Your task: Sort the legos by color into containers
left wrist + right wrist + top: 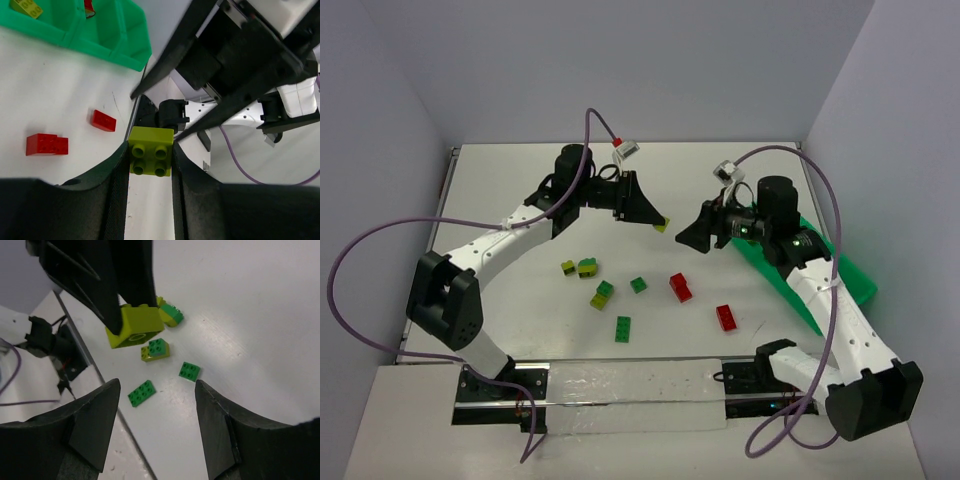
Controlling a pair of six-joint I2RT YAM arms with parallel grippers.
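Your left gripper (pixel 150 156) is clenched on one yellow-green brick (pixel 151 145), held in the air just off the green tray (pixel 115 35)'s left end. The brick is square, with its studs toward the wrist and its hollow underside away from it. Your right gripper (pixel 157 405), near that same end, has its fingers spread and grasps nothing. The right arm (pixel 820 290) hides part of the tray. Left of the tray lie two red bricks (pixel 680 287), two dark green bricks (pixel 622 328), two two-colour stacks (pixel 603 293) and one small yellowish piece (pixel 568 267).

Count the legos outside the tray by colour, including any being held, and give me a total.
Red legos: 2
Green legos: 2
Green-on-yellow-green stacks: 2
Yellow-green legos: 2
Total: 8
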